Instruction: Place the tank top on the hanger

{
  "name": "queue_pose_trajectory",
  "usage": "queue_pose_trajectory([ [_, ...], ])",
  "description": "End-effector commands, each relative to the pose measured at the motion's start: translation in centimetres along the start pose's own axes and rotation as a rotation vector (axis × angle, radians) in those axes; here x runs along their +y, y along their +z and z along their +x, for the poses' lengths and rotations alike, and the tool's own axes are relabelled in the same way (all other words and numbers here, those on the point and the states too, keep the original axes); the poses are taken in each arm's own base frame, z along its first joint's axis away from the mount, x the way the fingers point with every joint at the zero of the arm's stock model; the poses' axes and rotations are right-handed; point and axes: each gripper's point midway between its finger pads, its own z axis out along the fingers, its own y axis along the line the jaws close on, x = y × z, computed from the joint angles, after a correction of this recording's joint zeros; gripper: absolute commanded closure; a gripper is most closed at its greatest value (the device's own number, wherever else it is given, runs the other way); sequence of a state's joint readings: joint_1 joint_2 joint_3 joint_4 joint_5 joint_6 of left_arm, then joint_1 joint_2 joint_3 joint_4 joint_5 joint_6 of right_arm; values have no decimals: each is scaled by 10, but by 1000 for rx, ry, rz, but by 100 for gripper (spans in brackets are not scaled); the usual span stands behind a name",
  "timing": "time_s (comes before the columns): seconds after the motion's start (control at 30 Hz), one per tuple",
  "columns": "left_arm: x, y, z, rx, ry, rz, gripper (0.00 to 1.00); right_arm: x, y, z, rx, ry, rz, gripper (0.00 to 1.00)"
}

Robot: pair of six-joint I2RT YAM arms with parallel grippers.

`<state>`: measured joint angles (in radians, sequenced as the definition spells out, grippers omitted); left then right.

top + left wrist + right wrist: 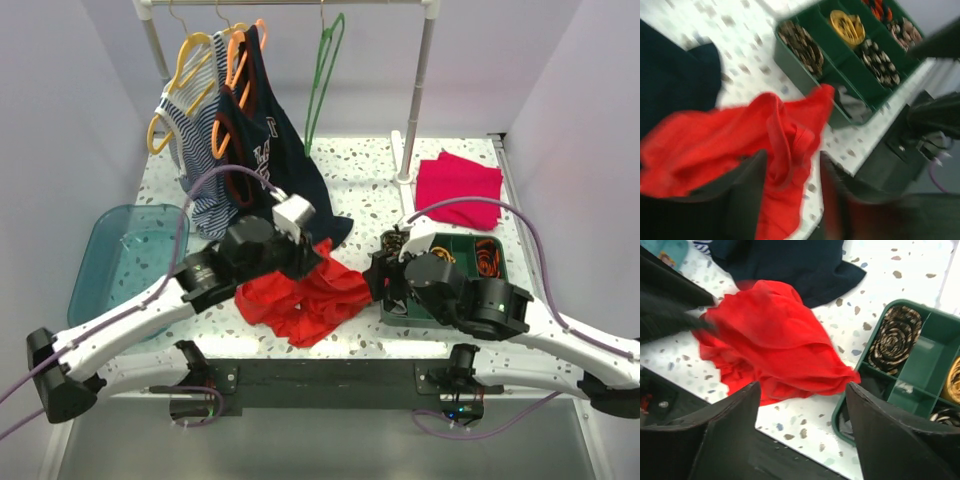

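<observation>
Left tool (316, 258), seen from above, sits on the tank top (300, 300), which lies crumpled on the counter just left of the green tray (470, 237); the hanger (322, 80) hangs well behind it. Its wrist view shows jaws partly parted, cloth between. My right tool (802, 386) gapes wide and empty. The top looks soft, light and floppy, so I'd pinch a shoulder strap.

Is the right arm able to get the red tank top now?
Probably yes. The right gripper stands open, facing the tank top, which lies crumpled on the table just ahead. Nothing lies between them; the green tray sits close beside.
</observation>
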<state>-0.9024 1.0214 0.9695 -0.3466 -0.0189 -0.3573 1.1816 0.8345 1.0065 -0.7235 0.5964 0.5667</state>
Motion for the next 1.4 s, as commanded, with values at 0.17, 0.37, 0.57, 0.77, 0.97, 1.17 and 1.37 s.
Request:
queue_pose_trajectory([
  [0.17, 53, -15, 40, -75, -332, -321, 31, 28, 31, 5, 31, -3, -14, 26],
  [0.37, 132, -64, 93, -90, -592, -727, 43, 48, 91, 33, 170, 5, -37, 37],
  [0.57, 160, -83, 145, -102, -754, -838, 43, 32, 124, 61, 249, 23, 31, 39],
  [0.77, 163, -74, 169, -89, -836, -859, 43, 10, 118, 81, 280, 16, 108, 38],
  [0.97, 169, -62, 184, -69, -849, -882, 44, -13, 116, 100, 291, 10, 191, 37],
  [1.17, 173, -47, 190, -70, -813, -854, 52, -12, 134, 110, 312, 19, 176, 38],
  [1.37, 175, -35, 201, -62, -790, -821, 69, 3, 148, 111, 319, 70, 97, 49],
])
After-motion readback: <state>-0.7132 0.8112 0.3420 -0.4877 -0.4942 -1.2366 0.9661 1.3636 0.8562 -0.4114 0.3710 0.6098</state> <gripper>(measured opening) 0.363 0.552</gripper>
